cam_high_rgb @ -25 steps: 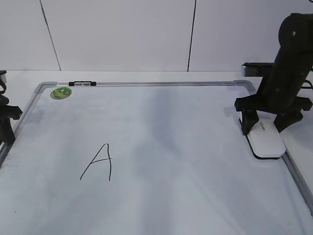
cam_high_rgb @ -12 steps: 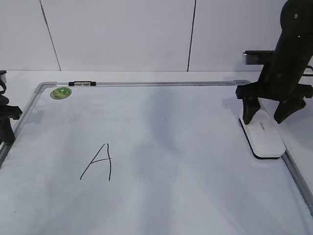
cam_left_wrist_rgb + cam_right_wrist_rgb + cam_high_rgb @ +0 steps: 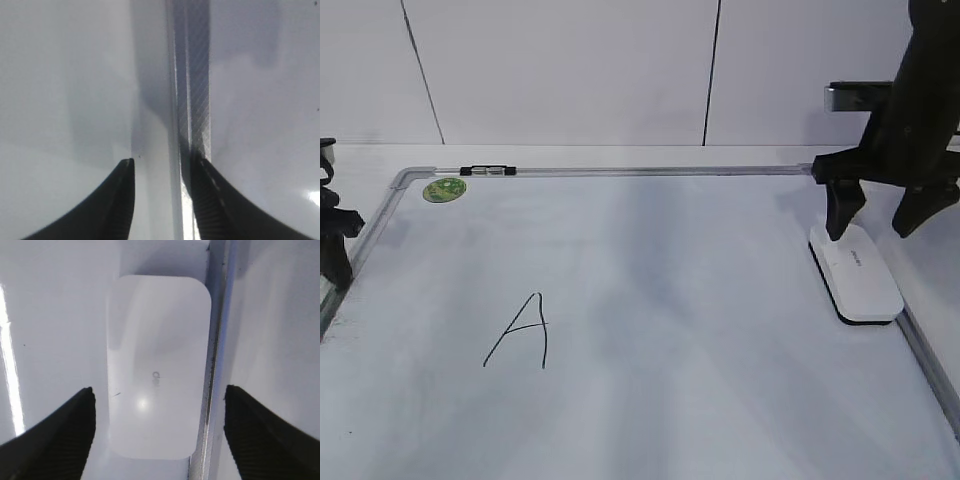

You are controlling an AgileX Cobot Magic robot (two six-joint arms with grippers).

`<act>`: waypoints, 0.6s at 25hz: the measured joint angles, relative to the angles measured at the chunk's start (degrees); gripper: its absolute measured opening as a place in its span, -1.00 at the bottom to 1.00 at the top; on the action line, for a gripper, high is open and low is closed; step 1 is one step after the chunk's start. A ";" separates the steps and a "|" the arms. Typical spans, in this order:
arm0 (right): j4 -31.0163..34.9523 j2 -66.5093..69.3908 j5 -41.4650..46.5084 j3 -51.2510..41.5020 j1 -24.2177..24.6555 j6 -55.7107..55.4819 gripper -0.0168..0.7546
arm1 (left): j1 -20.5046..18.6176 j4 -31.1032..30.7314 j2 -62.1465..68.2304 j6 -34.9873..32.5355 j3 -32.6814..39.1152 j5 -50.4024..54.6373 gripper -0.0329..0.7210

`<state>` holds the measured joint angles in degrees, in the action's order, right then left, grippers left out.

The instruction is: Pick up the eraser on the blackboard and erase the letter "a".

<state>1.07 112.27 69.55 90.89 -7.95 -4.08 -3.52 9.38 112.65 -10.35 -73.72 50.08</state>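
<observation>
The white eraser [image 3: 860, 275] lies flat on the whiteboard [image 3: 670, 290] at its right edge, against the grey frame. My right gripper [image 3: 872, 232] is open and hangs above the eraser's far end, not touching it. In the right wrist view the eraser [image 3: 157, 340] lies between and below the spread fingers [image 3: 158, 390]. My left gripper [image 3: 335, 250] rests at the board's left frame, and its fingers [image 3: 164, 165] are apart and empty astride the frame rail [image 3: 192, 100]. No lowercase "a" shows on the board, only a capital "A" [image 3: 517, 332].
A round green sticker [image 3: 445, 189] sits in the board's far left corner. A small black-and-silver clip [image 3: 488, 171] sits on the top frame. Faint grey smudges cover the board's middle. A white wall stands behind the table.
My right gripper has risen from around the eraser, which stays on the board. The left arm has barely moved.
</observation>
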 joint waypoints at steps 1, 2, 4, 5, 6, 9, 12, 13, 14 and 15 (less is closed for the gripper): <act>-0.03 0.02 0.10 0.00 0.00 0.00 0.69 | 0.00 -0.13 0.03 -0.11 -0.80 0.76 -0.10; -0.03 -0.02 0.10 0.00 0.00 0.04 0.68 | 0.00 -0.25 0.03 -0.11 -1.98 1.81 -0.08; 0.08 -0.02 0.10 0.00 0.00 0.45 0.68 | 0.00 -0.33 0.03 -0.11 -4.52 4.71 -0.07; 0.46 -0.02 0.10 0.00 0.00 0.86 0.67 | 0.00 -0.38 0.03 -0.11 -5.96 6.48 -0.06; 0.88 -0.12 0.10 0.00 0.00 1.10 0.66 | 0.00 -0.38 0.03 -0.11 -7.31 7.90 -0.06; 2.44 -0.63 0.10 0.00 0.00 1.92 0.65 | 0.00 -0.38 -1.56 -0.11 -9.63 11.92 -0.06; 2.89 -3.12 0.12 0.00 0.00 2.15 0.64 | 0.00 -0.38 -6.45 -0.11 -9.98 13.85 -0.06; 2.89 -4.36 0.12 -0.11 0.00 2.15 0.64 | 0.00 -0.38 -8.50 0.01 -10.09 14.23 -0.06; 2.89 -5.77 0.12 -0.49 0.00 2.15 0.63 | 0.00 -0.38 -10.19 0.14 -10.09 14.65 -0.06; 2.89 -7.03 0.12 -1.16 0.00 2.25 0.63 | 0.00 -0.26 -12.13 0.25 -10.09 15.21 -0.06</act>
<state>3.95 105.24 69.67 89.73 -7.95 -1.83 -3.52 9.12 100.52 -10.10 -83.81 65.29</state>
